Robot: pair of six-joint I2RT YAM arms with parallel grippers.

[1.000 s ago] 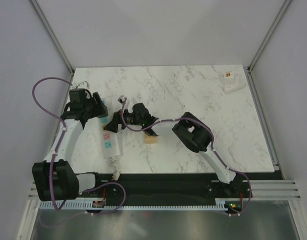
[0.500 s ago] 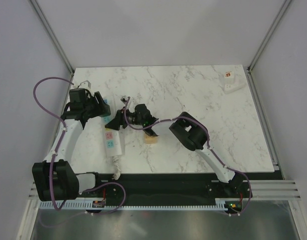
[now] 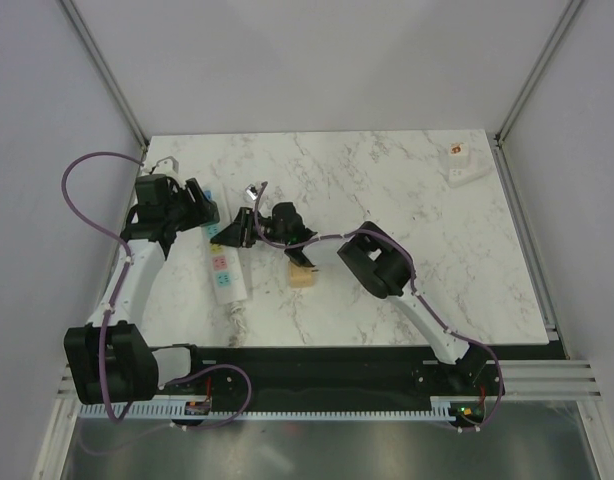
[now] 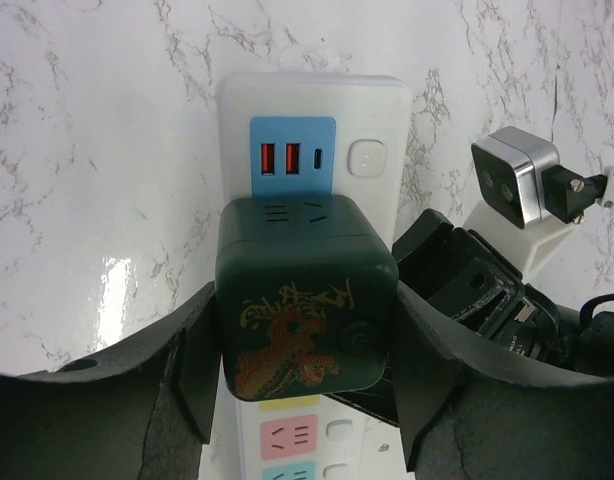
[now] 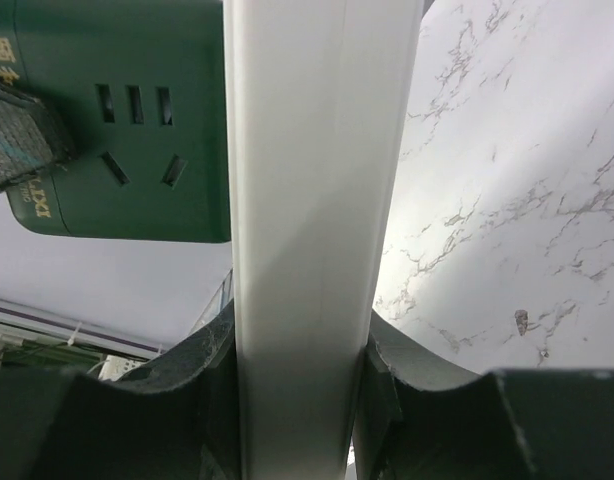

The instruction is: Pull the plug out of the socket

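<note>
Atop smooth white strip [image 4: 307, 100] sits cubic plug [image 4: 305, 300].

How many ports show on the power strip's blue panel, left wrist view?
3: a red USB port at its left, a second red port beside it, a small oval port further right. The green plug cube below may hide more.

White marble-veined table top [image 3: 407, 190], evenly lit; pale grey panel walls [image 3: 317, 70] on three sides, aluminium corner posts [image 3: 104, 72], black base strip [image 3: 327, 362] and brushed metal sheet [image 3: 317, 450] at near edge.
</note>
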